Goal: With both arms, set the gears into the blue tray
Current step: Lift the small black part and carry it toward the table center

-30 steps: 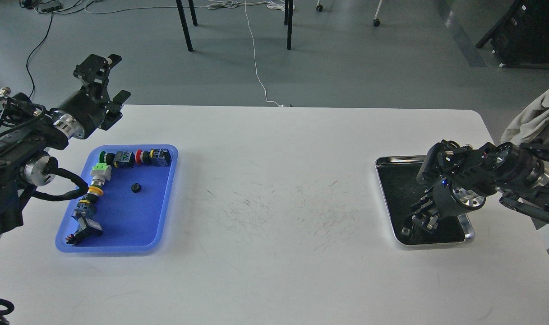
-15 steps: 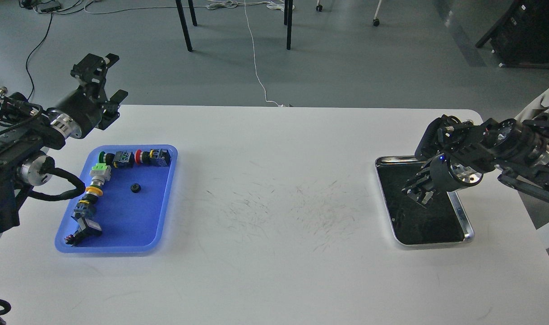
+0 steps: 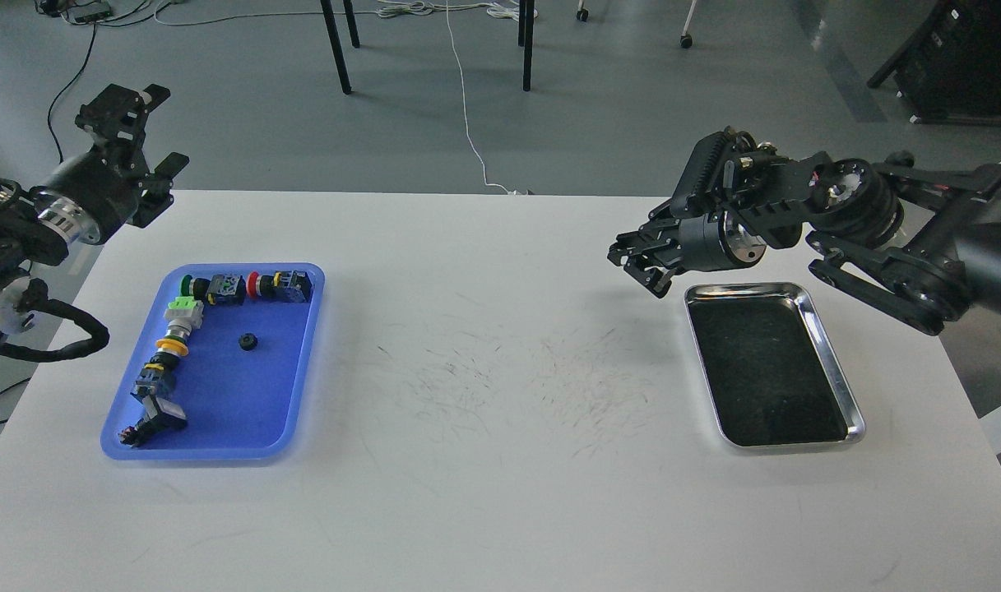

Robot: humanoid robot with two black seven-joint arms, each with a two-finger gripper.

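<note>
Since the right gripper (image 3: 641,261) hangs just left of the silver tray (image 3: 829,349), fingers too dark to tell if they pinch a gear, I'd carry it level and slow across the table (image 3: 500,493). One gear (image 3: 247,342) already sits mid blue tray (image 3: 303,362); release low beside it, clear of the switch parts (image 3: 220,289). The left gripper (image 3: 134,136), fingers apart, sits far left, out of the way.

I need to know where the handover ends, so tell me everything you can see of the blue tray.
The blue tray is a rectangular, plastic-looking tray with rounded corners and a low raised rim, lying flat on the left side of the white table. A row of colourful push-button switch parts runs along its far and left edges. One small black gear lies alone near its middle. Neither gripper touches it.
</note>
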